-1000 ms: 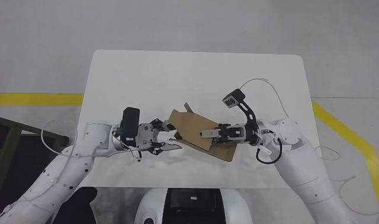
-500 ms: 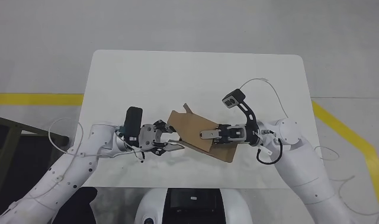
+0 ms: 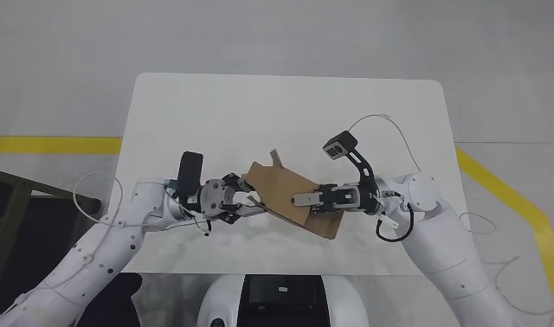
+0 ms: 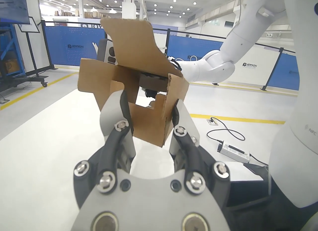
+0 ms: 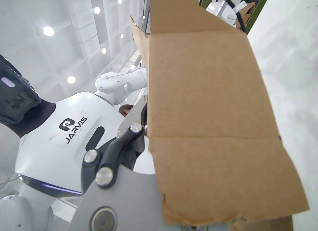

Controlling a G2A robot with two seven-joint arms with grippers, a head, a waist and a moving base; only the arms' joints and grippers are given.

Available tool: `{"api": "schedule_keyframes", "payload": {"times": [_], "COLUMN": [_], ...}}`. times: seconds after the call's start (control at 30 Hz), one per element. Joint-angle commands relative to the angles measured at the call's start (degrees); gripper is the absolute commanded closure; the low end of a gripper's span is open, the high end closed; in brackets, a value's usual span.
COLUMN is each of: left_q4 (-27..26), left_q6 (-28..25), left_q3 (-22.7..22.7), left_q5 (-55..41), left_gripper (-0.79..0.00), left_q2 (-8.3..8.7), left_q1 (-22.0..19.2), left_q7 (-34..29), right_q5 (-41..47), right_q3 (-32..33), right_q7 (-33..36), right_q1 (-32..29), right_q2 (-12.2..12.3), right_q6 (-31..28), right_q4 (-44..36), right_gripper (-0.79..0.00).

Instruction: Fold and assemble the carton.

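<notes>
The brown cardboard carton (image 3: 279, 184) is squared open, its flaps unfolded; the right gripper (image 3: 300, 197) pinches its wall and the left gripper (image 4: 150, 110) is spread around its end.

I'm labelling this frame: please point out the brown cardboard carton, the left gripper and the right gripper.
brown cardboard carton (image 3: 273, 181), top view, on its upper panel.
left gripper (image 4: 148, 98), left wrist view, midway between fingertips.
right gripper (image 3: 299, 198), top view, at its fingertips.

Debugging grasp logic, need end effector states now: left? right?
Left end effector: open, straddling the carton's lower corner.
Right end effector: shut on the carton.
</notes>
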Motion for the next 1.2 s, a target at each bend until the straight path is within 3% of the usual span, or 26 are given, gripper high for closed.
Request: {"api": "schedule_keyframes", "payload": {"times": [0.0,0.27,0.5,1.17], "left_q4": [0.16,-0.43,1.25,3.42], "left_q6": [0.0,0.0,0.0,0.0], "left_q3": [0.29,2.74,5.61,11.62], "left_q5": [-0.26,-0.29,-1.6,-5.64], "left_gripper": [-0.348,-0.366,-0.326,-0.259], "left_q2": [0.08,0.79,1.33,1.7], "left_q1": [-0.16,-1.01,-1.99,-6.13], "left_q7": [0.51,5.4,8.23,9.38], "right_q5": [-0.09,-0.32,-0.07,0.53], "right_q3": [0.01,0.09,0.01,-0.15], "right_q7": [0.04,0.17,0.73,2.45], "right_q1": [0.02,0.02,0.11,0.43], "right_q2": [0.01,0.06,0.06,0.1], "right_q6": [-0.02,0.38,0.38,0.55], "right_q4": [-0.05,-0.04,-0.32,-1.48], "right_gripper": [0.0,0.0,0.0,0.0]}}
